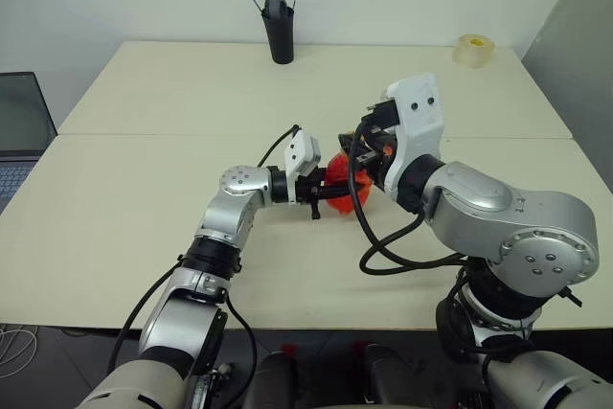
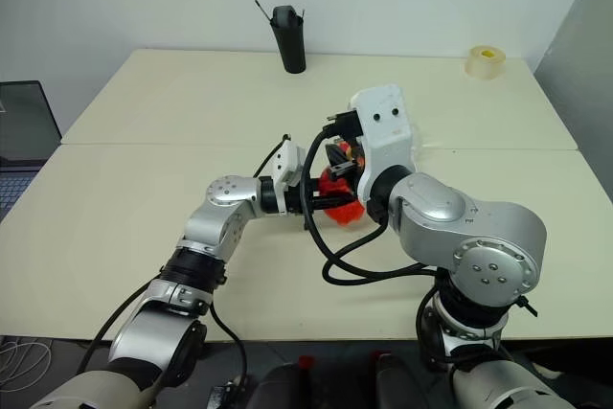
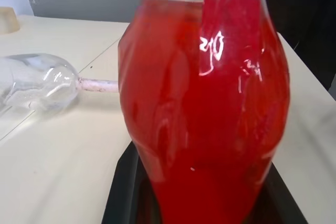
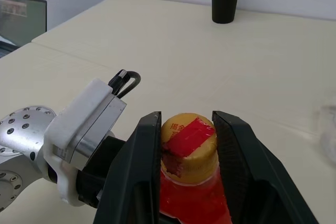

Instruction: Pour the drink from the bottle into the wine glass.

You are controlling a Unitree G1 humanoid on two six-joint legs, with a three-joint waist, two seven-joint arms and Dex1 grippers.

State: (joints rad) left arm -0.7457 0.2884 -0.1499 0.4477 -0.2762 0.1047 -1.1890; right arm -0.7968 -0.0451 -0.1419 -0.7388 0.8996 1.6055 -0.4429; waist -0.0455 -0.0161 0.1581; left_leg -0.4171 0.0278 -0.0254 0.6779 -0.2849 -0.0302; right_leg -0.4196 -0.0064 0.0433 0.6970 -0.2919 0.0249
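Left eye view shows a pale worktop (image 1: 144, 237) with two robot arms meeting near its middle. At the far left edge sits a dark laptop (image 1: 21, 131). Moving right, the left gripper (image 1: 321, 191) reaches in from the left. Its fingers are closed tight around the round body of the bottle (image 1: 340, 193), holding it above the worktop. In the left wrist view the bottle (image 3: 205, 108) looks very big and close. The drink (image 3: 184, 129) inside it is bright red and fills it nearly up to the neck. A red sticker (image 3: 228, 30) is on its side.

At the back of the worktop, a tall black cup (image 1: 280, 31) stands upright, well apart from the arms.

Next comes the right gripper (image 4: 186, 150). It is up at the top of the bottle. Its two black fingers (image 4: 139, 171) sit one on each side of the yellow cap (image 4: 188, 145), narrow and right up against it. I cannot tell if they are squeezing it. The cap has a strip of red tape across it.

The wine glass (image 3: 39, 80) lies on its side on the worktop, beyond the bottle in the left wrist view. It looks clear, with no drink in it.

Far right at the back is a roll of tape (image 1: 474, 49).
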